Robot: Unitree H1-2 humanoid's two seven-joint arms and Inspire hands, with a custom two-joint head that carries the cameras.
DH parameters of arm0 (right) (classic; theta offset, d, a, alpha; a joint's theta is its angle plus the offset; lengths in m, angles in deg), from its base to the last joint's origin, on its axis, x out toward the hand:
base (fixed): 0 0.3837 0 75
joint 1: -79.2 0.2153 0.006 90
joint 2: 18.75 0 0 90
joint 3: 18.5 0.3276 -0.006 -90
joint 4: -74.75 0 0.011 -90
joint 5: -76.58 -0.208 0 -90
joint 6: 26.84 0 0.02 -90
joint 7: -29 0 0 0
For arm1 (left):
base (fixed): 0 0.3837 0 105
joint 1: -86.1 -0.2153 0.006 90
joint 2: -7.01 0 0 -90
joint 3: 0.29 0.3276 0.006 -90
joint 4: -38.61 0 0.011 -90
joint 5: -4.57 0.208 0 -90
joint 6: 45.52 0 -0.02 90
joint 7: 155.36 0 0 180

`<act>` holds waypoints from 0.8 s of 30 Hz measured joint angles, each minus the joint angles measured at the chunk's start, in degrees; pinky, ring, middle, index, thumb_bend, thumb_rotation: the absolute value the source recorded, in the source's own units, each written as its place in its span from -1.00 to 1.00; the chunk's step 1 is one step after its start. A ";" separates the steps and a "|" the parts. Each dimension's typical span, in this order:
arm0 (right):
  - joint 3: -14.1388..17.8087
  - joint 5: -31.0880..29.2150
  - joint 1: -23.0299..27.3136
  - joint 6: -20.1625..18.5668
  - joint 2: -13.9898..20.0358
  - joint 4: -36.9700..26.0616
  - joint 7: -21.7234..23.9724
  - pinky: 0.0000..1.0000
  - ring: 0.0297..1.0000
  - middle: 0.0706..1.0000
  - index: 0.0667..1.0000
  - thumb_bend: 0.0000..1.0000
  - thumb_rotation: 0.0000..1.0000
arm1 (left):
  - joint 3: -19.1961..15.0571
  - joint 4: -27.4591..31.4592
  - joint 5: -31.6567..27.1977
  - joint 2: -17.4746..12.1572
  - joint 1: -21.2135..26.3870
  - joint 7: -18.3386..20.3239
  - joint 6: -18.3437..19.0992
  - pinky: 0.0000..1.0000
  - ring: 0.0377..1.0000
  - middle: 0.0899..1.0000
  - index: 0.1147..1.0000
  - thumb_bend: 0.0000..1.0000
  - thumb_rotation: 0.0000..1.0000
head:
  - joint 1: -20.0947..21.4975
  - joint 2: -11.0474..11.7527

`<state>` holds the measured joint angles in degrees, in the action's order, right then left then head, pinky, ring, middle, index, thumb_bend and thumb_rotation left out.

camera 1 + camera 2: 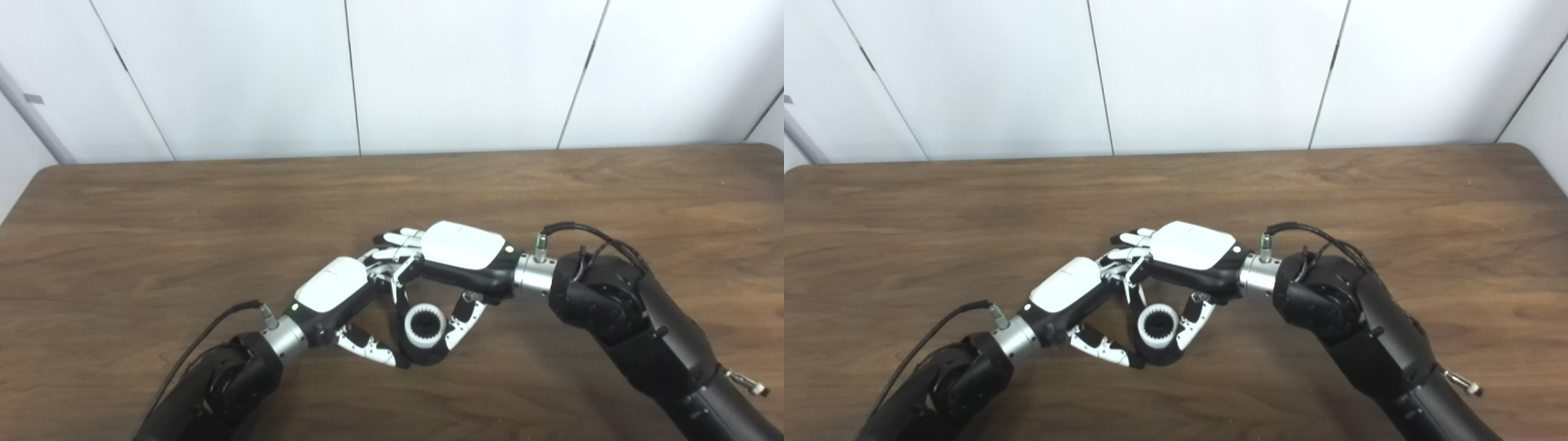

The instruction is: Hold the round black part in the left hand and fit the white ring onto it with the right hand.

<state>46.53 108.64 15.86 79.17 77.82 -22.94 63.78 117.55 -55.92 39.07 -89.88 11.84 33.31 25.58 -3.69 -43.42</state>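
Low over the wooden bench (184,202), the round black part (429,355) is pinched by the left robot hand (334,294) at its thumb. The toothed white ring (424,326) is seated on it, gripped by the right robot hand (462,251), fingers curled.

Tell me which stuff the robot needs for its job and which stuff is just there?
For the job: white ring, round black part under it, left hand, right hand.

Just there: wooden table, white wall. Nothing else lies about.
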 measured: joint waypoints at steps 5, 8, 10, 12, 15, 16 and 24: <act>-0.01 -0.10 -0.03 0.07 0.04 0.05 -0.01 1.00 1.00 0.85 -0.10 0.05 -0.70 | -0.29 0.03 -0.03 0.16 -0.07 0.39 -0.01 1.00 1.00 0.71 -0.17 0.05 -0.88 | 0.09 0.00; -0.05 -0.19 -0.02 0.01 0.18 0.00 0.24 1.00 1.00 0.88 -0.09 0.05 -0.69 | -0.33 0.03 -0.03 0.18 -0.07 0.40 -0.04 1.00 1.00 0.71 -0.17 0.05 -0.88 | 0.09 0.00; -0.05 -0.30 -0.02 -0.04 0.23 -0.02 0.50 1.00 1.00 0.89 -0.09 0.05 -0.69 | -0.33 0.03 -0.02 0.19 -0.08 0.44 -0.04 1.00 1.00 0.71 -0.17 0.05 -0.88 | 0.09 0.00; -0.05 -0.49 -0.01 -0.11 0.29 -0.02 0.77 1.00 1.00 0.92 -0.09 0.05 -0.69 | -0.36 0.03 -0.02 0.20 -0.08 0.51 -0.04 1.00 1.00 0.71 -0.17 0.05 -0.88 | 0.09 0.00; -0.11 -1.27 -0.01 -0.10 0.55 -0.05 1.53 1.00 1.00 0.95 0.15 0.90 -0.55 | -0.38 0.03 0.00 0.20 -0.09 0.55 -0.04 1.00 1.00 0.71 -0.17 0.05 -0.88 | 0.09 0.00; -0.30 -1.42 -0.03 -0.09 0.79 -0.05 2.04 1.00 1.00 0.96 0.17 0.95 -0.54 | -0.41 0.03 0.00 0.20 -0.10 0.59 -0.04 1.00 1.00 0.72 -0.17 0.05 -0.88 | 0.17 0.00; -0.56 -2.92 -0.35 0.20 1.13 -0.05 2.78 1.00 1.00 1.00 0.31 1.00 -0.57 | -0.65 0.03 0.00 0.26 -0.17 0.78 -0.01 1.00 1.00 0.71 -0.17 0.05 -0.88 | 0.35 0.09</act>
<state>45.97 105.73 15.51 79.38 78.95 -23.00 66.56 116.90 -55.89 39.06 -89.62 11.67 34.09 25.57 -3.34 -43.33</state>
